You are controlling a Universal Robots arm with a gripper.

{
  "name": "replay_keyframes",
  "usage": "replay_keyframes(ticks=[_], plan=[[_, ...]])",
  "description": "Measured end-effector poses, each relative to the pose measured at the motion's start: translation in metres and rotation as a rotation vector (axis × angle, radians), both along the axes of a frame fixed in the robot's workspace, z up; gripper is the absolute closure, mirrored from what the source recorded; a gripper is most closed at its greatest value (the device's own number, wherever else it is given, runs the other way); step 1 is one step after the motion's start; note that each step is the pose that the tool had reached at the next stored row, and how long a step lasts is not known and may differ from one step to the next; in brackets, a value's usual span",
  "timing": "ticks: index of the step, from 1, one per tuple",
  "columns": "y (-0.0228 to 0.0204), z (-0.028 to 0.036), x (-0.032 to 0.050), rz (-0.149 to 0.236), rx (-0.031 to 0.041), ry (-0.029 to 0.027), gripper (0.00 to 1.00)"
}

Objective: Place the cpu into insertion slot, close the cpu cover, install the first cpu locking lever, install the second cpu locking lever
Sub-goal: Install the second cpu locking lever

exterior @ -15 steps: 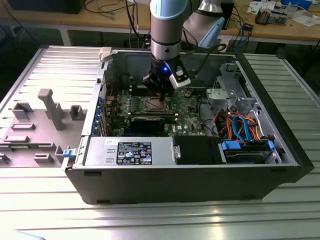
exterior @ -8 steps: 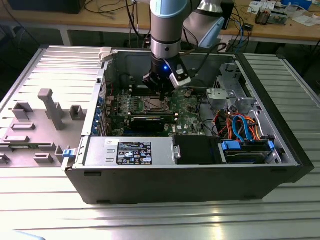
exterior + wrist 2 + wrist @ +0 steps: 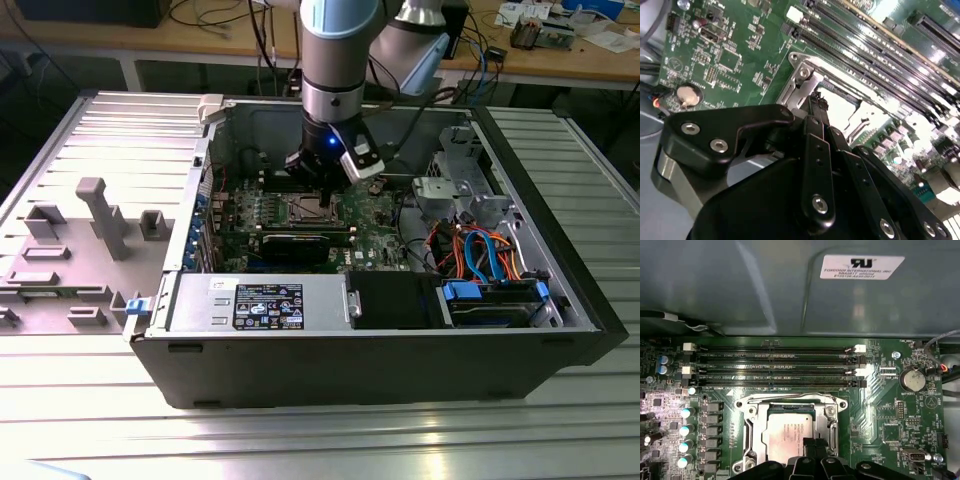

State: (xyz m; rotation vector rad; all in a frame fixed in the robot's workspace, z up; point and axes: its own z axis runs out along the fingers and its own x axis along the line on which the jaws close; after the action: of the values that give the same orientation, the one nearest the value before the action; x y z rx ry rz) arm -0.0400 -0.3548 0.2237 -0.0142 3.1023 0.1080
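Note:
The cpu (image 3: 790,432) lies flat in the insertion slot (image 3: 312,208) on the green board, its silver-grey top facing up. The cpu cover (image 3: 790,401), a silver frame with a square window, lies down around the chip. My gripper (image 3: 812,446) hangs just above the socket's near edge with its black fingers pressed together and nothing between them. In the second wrist view the gripper (image 3: 817,97) tapers to a narrow tip over the cover's corner (image 3: 800,75), next to the bright chip top (image 3: 840,107). The exterior view has the gripper (image 3: 322,185) directly over the socket.
Long memory slots (image 3: 775,367) run beside the socket, and the grey case wall (image 3: 765,285) rises behind them. A coin battery (image 3: 912,380) sits on the board. A black expansion card (image 3: 300,243), power supply (image 3: 260,300) and cable bundle (image 3: 480,250) crowd the case. Grey fixtures (image 3: 100,215) stand outside.

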Motion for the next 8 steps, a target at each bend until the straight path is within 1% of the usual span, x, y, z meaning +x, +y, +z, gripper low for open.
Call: replay_keyframes(ticks=[2, 4, 6, 7, 8], plan=[[0.0000, 0.0098, -0.0001, 0.000, -0.0034, -0.0005, 0.89], [-0.0002, 0.0147, -0.0002, 0.000, -0.0092, -0.0006, 0.89], [-0.0054, 0.0145, -0.0002, 0.000, -0.0093, -0.0007, 0.89], [-0.0104, 0.0136, -0.0005, 0.000, -0.0149, 0.0001, 0.89], [-0.0122, 0.0132, -0.0007, 0.000, -0.0208, 0.0010, 0.89]])
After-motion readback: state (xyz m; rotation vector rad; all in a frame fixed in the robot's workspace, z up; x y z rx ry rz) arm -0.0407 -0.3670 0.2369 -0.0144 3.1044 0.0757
